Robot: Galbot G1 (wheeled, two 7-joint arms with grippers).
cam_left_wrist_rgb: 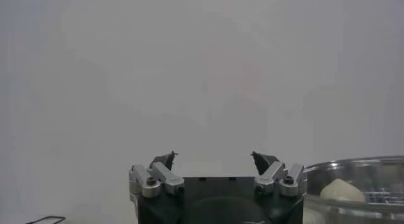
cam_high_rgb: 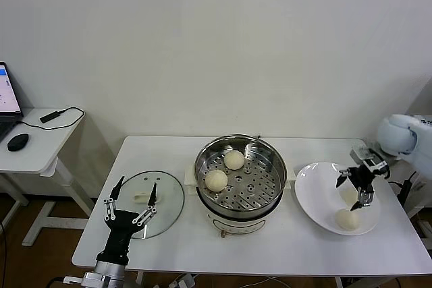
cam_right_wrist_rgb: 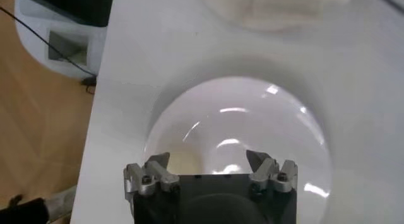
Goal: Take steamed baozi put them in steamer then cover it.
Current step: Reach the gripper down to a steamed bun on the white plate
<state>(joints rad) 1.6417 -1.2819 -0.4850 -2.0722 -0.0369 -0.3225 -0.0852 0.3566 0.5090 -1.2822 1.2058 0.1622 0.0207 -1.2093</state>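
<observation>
**A:** White desk [cam_high_rgb: 270, 247] against a blank wall. Steamer [cam_high_rgb: 240, 170] in the middle holds two baozi; the last baozi [cam_high_rgb: 347, 218] sits on the plate [cam_high_rgb: 314, 197]. Which arm?

**B:** Right gripper [cam_high_rgb: 358, 192], easily: jaws wide open, empty, bun just below them. It's round, no long axis. Left gripper [cam_high_rgb: 132, 200] hovers open over the cover [cam_high_rgb: 165, 200].

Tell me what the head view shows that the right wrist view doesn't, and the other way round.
Only the head view shows the steamer with two baozi on its tray, the glass cover lying on the table, the open left gripper above that cover, and a third baozi on the plate.

Both views show the wooden floor beside the table.

Both show the white plate, the white table and the open right gripper over the plate.
</observation>
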